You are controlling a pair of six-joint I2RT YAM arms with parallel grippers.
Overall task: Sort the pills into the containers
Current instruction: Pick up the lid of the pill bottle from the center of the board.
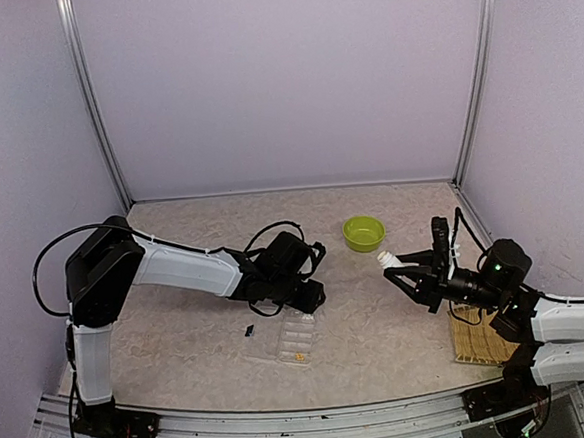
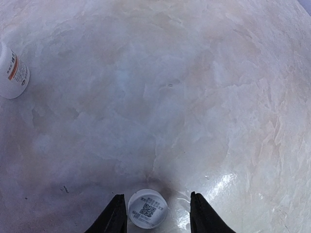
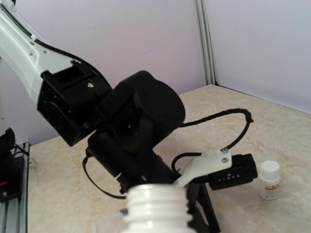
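Starting at the left, the left gripper [image 2: 156,196] hangs low with its jaws apart around a small white round piece [image 2: 147,209] bearing a printed code. A gap shows on 1 side, so nothing is clamped, and closing off-centre could flick that piece away. Next, 1 dark speck [image 1: 249,330], likely a tab or label, sits at the open lid of the clear pill box [image 1: 292,339]. The box sits right under the wrist with yellowish pills [image 1: 300,357] in a near compartment, and a nudge would probably scatter them. Further right, past the green bowl [image 1: 363,233], the right gripper [image 1: 404,271] is clamped on an uncapped bottle [image 1: 386,260], tipped nearly level and well apart from the box — any contents could spill onto bare table.
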